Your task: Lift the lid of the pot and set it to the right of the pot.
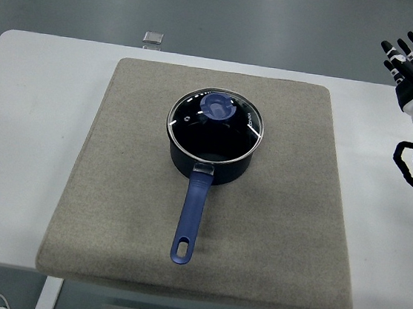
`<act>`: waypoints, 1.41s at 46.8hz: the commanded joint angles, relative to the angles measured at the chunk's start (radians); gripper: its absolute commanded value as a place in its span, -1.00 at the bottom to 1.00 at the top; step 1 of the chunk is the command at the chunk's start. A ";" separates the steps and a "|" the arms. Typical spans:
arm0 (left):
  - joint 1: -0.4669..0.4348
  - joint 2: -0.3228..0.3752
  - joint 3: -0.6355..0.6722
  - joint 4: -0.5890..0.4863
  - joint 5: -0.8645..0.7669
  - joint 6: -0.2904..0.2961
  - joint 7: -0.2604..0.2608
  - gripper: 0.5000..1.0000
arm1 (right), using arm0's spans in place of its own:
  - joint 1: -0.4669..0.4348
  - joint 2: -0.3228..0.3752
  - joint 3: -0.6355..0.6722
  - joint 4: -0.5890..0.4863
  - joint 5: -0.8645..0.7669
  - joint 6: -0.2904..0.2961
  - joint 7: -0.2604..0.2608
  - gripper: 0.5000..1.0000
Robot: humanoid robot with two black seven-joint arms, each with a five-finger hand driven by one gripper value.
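A dark blue pot (212,159) stands in the middle of a grey mat (113,189), its blue handle (191,220) pointing toward the table's near edge. A glass lid (195,123) with a metal rim and a round blue knob (217,107) sits on the pot. My right hand (409,62) is raised at the far right, well apart from the pot, fingers spread upward and holding nothing. My left arm is out of view.
The mat lies on a white table (26,104). A small square object (153,38) sits at the table's far edge, behind the mat. Bare mat shows to the right of the pot (302,165).
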 commanded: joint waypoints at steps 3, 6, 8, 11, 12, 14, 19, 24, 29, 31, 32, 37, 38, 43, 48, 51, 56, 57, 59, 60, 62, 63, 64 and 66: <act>0.011 0.000 0.002 -0.005 0.000 0.000 0.000 1.00 | 0.000 0.001 0.001 0.000 0.001 0.000 0.000 0.67; 0.016 0.000 0.002 -0.007 0.000 0.000 0.000 1.00 | 0.000 0.003 0.001 0.000 0.004 0.000 0.000 0.67; 0.016 0.000 0.002 0.000 0.000 0.000 0.000 1.00 | 0.000 0.003 0.001 0.000 0.005 0.000 0.000 0.67; 0.013 0.000 0.002 0.004 0.000 0.000 0.000 1.00 | 0.000 0.003 0.001 0.000 0.007 0.000 0.000 0.67; 0.013 0.000 0.001 0.004 0.000 0.000 0.000 1.00 | 0.000 0.003 0.001 0.000 0.007 0.000 0.000 0.67; 0.010 0.000 -0.001 0.004 0.000 0.000 0.000 1.00 | -0.001 0.003 0.001 0.000 0.008 0.000 0.000 0.67; 0.007 0.000 -0.002 -0.007 0.000 0.000 0.000 1.00 | -0.003 0.005 -0.001 0.000 0.007 0.002 0.000 0.67; 0.008 0.000 -0.002 -0.008 0.000 -0.003 0.000 1.00 | -0.004 0.008 -0.001 0.000 0.008 0.006 0.000 0.67; 0.008 0.000 -0.001 0.001 0.000 -0.001 0.000 1.00 | -0.004 0.009 -0.001 0.002 0.010 0.008 0.000 0.67; 0.008 0.000 -0.001 0.001 0.000 -0.001 0.000 1.00 | -0.003 0.008 0.001 0.002 0.010 0.008 0.000 0.67; 0.008 0.000 -0.002 0.000 0.000 -0.001 0.000 1.00 | -0.003 0.008 -0.001 0.002 0.008 0.008 0.000 0.67; 0.008 0.000 -0.002 -0.007 0.000 -0.001 0.000 1.00 | -0.001 0.003 -0.001 0.000 0.010 0.008 0.000 0.67; 0.008 0.000 -0.001 -0.007 0.000 -0.001 0.000 1.00 | -0.001 0.003 0.001 0.000 0.008 0.008 0.000 0.67; 0.008 0.000 -0.002 -0.002 0.000 -0.001 0.000 1.00 | -0.001 0.003 0.001 0.000 0.010 0.008 0.000 0.67; 0.008 0.000 -0.001 -0.002 0.000 -0.001 0.000 1.00 | -0.001 0.005 0.001 0.002 0.010 0.008 0.000 0.67; 0.008 0.000 -0.001 -0.003 0.000 -0.001 0.000 1.00 | -0.001 0.006 0.001 0.002 0.010 0.005 0.000 0.67; 0.008 0.000 -0.002 -0.003 0.000 -0.001 0.000 1.00 | -0.004 0.005 -0.001 0.000 0.008 0.000 0.000 0.67; 0.008 0.000 -0.001 -0.003 0.000 -0.001 0.000 1.00 | -0.004 0.003 -0.001 0.000 0.008 0.000 0.000 0.67; 0.008 0.000 -0.002 -0.003 0.000 -0.001 0.000 1.00 | -0.004 0.003 -0.001 0.000 0.008 0.000 0.000 0.67; 0.008 0.000 -0.002 -0.003 0.000 -0.001 0.000 1.00 | -0.004 0.003 -0.001 0.000 0.008 0.000 0.000 0.67; 0.008 0.000 -0.001 -0.003 0.000 -0.001 0.000 1.00 | -0.004 0.003 -0.001 0.000 0.008 0.000 0.000 0.67; 0.008 0.000 -0.002 -0.003 0.000 -0.001 0.000 1.00 | -0.003 0.003 -0.001 0.000 0.008 0.000 0.000 0.67; 0.008 0.000 -0.002 -0.003 0.000 -0.001 0.000 1.00 | -0.003 0.003 -0.001 0.000 0.008 0.000 0.000 0.67; 0.008 0.000 -0.001 -0.003 0.000 -0.001 0.000 1.00 | -0.001 0.001 -0.001 0.000 0.008 0.000 0.000 0.67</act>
